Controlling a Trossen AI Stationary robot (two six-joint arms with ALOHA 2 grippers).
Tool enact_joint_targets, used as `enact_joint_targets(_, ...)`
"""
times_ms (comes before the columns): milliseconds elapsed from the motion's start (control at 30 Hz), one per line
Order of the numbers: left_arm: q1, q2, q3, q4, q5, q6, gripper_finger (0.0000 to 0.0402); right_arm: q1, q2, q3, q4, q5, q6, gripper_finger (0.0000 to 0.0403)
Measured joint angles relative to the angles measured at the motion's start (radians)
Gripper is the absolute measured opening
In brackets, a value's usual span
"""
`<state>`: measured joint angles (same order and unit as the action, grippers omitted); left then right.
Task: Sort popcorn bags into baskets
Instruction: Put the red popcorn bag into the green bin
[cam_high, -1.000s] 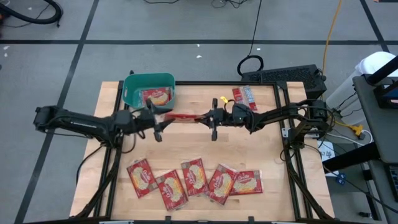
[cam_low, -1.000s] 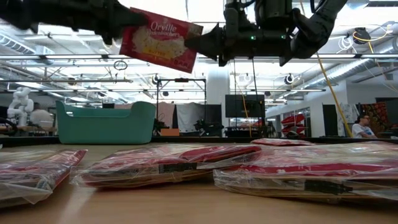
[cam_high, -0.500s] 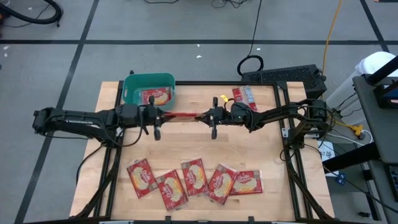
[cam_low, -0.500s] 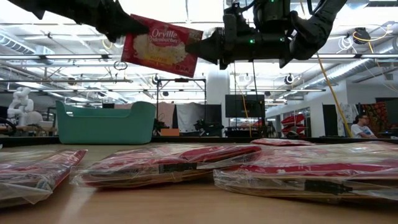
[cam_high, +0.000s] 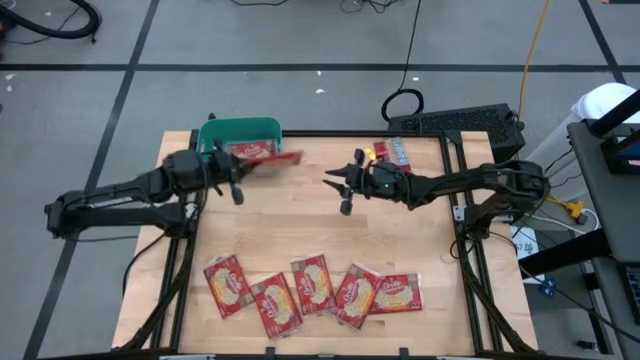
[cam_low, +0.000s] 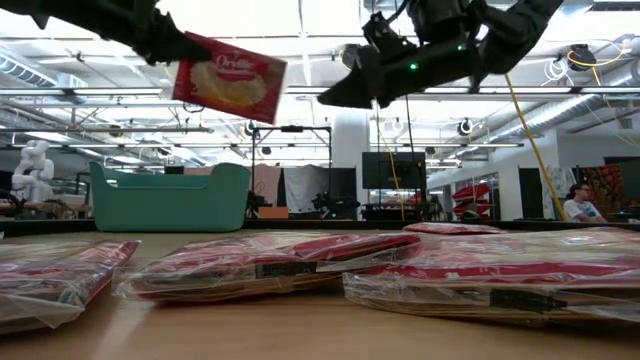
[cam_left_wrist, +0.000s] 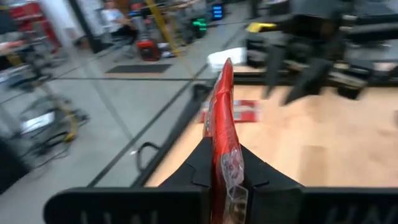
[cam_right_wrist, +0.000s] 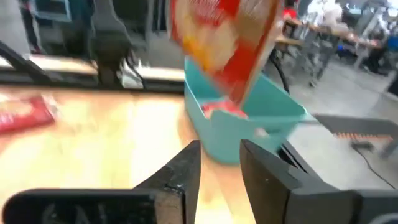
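Teal plastic basket (cam_high: 214, 134), rounded corners, low walls, stood at 11 o'clock of table (cam_high: 300, 220); held red packet inside. Left gripper (cam_high: 236, 176) pinched flat red popcorn bag (cam_high: 266, 156) above basket rim. Right gripper (cam_high: 334, 181) near centre, fingers slightly apart, empty. Five glossy bags (cam_high: 312, 287) lay in row at 6 o'clock.

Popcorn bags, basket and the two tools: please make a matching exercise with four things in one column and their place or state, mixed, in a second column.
Things:
1. left tool
2. right tool
3. teal basket
4. five popcorn bags in a row

States:
A. at the table's far left corner
B. open, holding nothing, in the air
C. lying along the table's near edge
D. shut on a popcorn bag near the basket

Pairs: 1-D, 2-B, 3-A, 4-C
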<state>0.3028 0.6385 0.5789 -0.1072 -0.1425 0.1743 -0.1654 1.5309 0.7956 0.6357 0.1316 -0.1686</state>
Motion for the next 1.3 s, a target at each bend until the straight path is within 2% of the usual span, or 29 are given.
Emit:
enact_joint_targets(300, 0.290, -0.077, 0.000, -0.179, 0.001, -0.076, 0.0018, -0.001, -0.082, -0.003, -0.282, -0.002, 0.036, 0.0111)
enact_joint_targets(567, 0.490, -0.023, 0.000, -0.248, 0.030, -0.169, 0.0021, 0.000, -0.085, -0.004, -0.333, -0.005, 0.084, 0.0111)
enact_joint_targets(700, 0.547, 0.051, 0.000, -0.244, 0.116, -0.204, 0.0018, 0.005, -0.085, -0.004, -0.326, -0.010, 0.102, 0.0112)
enact_joint_targets(800, 0.580, 0.117, 0.000, -0.222, 0.147, -0.224, 0.0030, 0.007, -0.085, -0.004, -0.318, -0.045, 0.105, 0.0112)
enact_joint_targets(933, 0.609, 0.186, 0.000, -0.169, 0.255, -0.250, 0.0039, 0.017, -0.085, -0.004, -0.314, -0.058, 0.127, 0.0112)
enact_joint_targets(1133, 0.673, 0.258, 0.000, -0.159, 0.258, -0.317, 0.0036, 0.023, -0.085, -0.004, -0.313, -0.057, 0.130, 0.0112)
enact_joint_targets(1300, 0.723, 0.341, 0.000, -0.146, 0.257, -0.315, 0.0069, 0.023, -0.085, -0.004, -0.303, -0.056, 0.130, 0.0112)
